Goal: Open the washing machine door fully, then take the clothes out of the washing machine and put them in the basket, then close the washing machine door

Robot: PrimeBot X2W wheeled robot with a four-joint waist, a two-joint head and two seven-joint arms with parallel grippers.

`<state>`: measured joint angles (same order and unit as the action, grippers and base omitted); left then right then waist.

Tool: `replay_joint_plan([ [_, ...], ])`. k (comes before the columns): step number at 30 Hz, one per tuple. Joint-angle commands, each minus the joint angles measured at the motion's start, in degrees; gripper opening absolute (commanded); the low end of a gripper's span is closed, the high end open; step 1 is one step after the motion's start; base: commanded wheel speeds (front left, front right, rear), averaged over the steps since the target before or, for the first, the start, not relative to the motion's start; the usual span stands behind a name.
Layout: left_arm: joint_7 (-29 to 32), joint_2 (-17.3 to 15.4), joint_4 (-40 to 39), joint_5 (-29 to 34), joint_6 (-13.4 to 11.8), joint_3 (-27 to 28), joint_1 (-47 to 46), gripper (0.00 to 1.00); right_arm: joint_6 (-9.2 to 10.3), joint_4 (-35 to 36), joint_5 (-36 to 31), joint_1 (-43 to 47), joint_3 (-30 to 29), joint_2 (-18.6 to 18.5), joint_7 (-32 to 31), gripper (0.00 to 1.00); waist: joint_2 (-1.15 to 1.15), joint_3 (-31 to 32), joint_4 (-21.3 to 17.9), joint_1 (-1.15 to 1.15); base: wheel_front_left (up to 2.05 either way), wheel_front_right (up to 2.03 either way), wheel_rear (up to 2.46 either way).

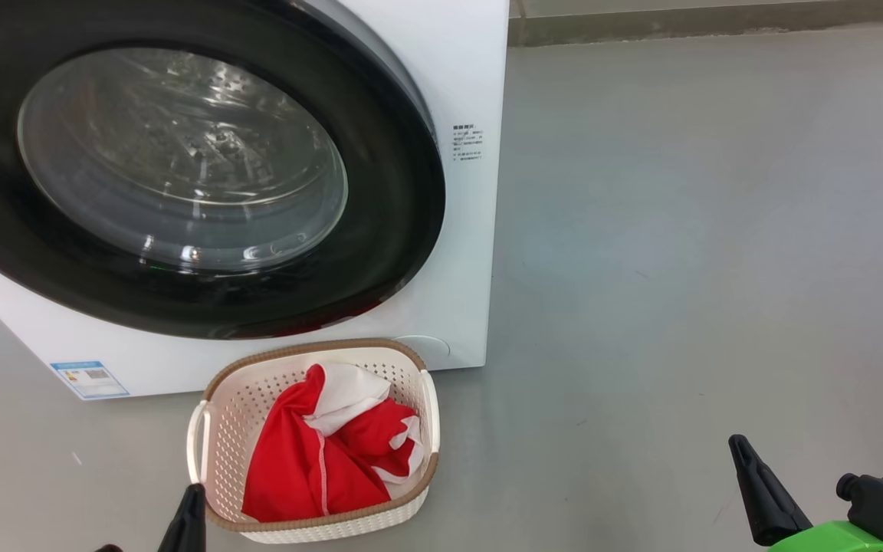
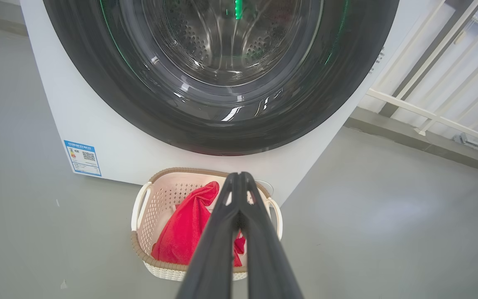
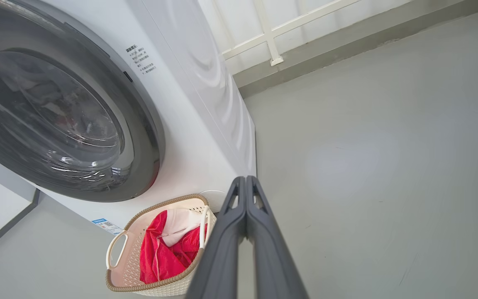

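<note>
Your left gripper (image 2: pixel 239 175): fingers pinched together, empty, low by the left near corner of the basket (image 1: pixel 319 346). Washing machine door (image 1: pixel 380 253) sits shut against the washing machine (image 1: pixel 464 77), with the drum (image 1: pixel 181 153) showing through the glass. Basket stands on the floor (image 1: pixel 679 230) just in front of the machine, with the red-and-white clothes (image 1: pixel 296 460) heaped inside. Your right gripper (image 3: pixel 246 179): fingers together, empty, well off to the right over the grey floor.

The glossy black-ringed round glass door (image 1: pixel 395 230) is cut by the head view's top and left edges; the small grey print (image 1: pixel 467 143) beside it is illegible.
</note>
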<state>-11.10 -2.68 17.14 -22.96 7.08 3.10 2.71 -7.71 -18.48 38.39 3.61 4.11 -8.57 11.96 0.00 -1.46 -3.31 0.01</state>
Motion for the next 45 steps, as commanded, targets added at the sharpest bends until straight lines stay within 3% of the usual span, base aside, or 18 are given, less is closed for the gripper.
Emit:
replay_joint_plan([
  [1,0.3,-0.5,-1.4,-2.1,0.1,0.6,-1.4,0.00,0.03,1.5,1.7,-1.5,-0.8,-0.4,-0.5,0.00,0.00,0.0,0.1,-0.01,0.00,0.00,0.00],
  [45,7.4,-0.4,-2.1,-29.5,0.2,1.8,-4.5,0.00,0.11,2.7,23.3,-4.9,-4.4,1.8,-7.5,0.00,0.00,0.5,1.4,-0.01,0.00,0.00,0.00],
])
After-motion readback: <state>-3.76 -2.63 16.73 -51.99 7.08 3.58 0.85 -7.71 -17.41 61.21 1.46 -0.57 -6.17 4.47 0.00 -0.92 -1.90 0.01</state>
